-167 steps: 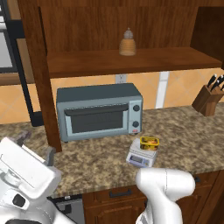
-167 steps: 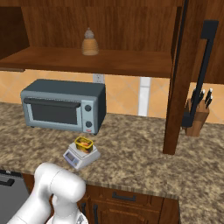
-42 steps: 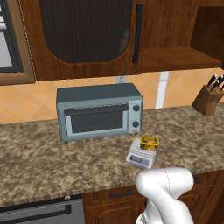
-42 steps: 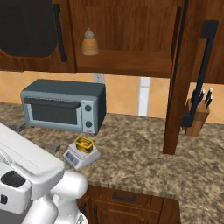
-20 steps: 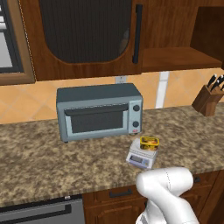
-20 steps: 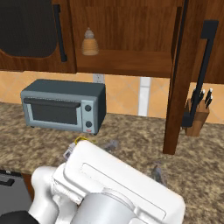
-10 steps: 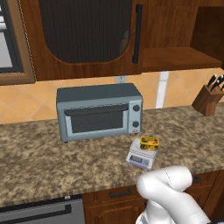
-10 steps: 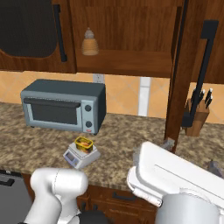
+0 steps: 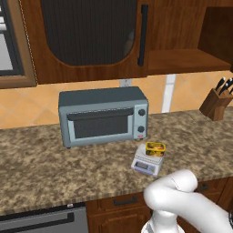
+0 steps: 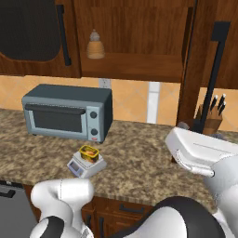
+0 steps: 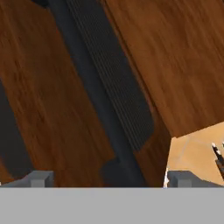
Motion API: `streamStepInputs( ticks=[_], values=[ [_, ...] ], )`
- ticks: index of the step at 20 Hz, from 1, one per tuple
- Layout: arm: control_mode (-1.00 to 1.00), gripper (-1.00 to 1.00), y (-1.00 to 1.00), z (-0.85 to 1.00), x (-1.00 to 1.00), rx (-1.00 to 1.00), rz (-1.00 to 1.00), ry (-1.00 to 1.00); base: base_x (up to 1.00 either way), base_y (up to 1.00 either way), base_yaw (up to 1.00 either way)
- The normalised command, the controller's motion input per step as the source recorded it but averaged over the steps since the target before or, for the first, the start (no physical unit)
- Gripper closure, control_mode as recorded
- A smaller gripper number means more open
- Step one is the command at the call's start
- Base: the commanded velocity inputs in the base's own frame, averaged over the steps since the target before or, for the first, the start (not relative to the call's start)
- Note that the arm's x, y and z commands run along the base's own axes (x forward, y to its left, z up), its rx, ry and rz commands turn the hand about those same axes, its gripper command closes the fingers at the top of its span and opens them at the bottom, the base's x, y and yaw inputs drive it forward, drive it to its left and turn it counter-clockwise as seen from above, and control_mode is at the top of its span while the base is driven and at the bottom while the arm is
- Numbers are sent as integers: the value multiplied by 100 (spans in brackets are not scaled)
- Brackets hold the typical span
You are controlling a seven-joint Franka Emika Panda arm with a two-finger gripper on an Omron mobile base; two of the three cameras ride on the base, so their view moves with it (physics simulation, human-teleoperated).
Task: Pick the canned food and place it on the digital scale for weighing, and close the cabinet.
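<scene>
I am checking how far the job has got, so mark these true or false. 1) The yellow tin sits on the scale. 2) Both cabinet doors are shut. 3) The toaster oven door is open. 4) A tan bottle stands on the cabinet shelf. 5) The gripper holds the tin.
1) True: the yellow tin rests on top of the scale.
2) False: the left cabinet door is shut, but the right cabinet door stands open, edge-on, beside the knife block.
3) False: the toaster oven has its door closed.
4) True: the tan bottle stands on the open shelf.
5) False: the gripper is open and empty, facing a black door handle.
</scene>
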Motion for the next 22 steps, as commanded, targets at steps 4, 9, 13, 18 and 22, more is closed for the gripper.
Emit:
streamStepInputs(
  ticks=[4, 9, 13, 18, 22],
  values=[
    [-100, -100, 51, 0, 100, 8, 38, 9, 0, 0, 0],
    [-100, -100, 91, 0, 100, 14, 25, 2, 0, 0, 0],
    [-100, -100, 100, -3, 100, 13, 12, 0, 0, 0, 0],
    [-100, -100, 100, -2, 100, 17, 1, -3, 0, 0, 0],
    [-100, -100, 100, 0, 100, 19, 0, -11, 0, 0, 0]
  ],
)
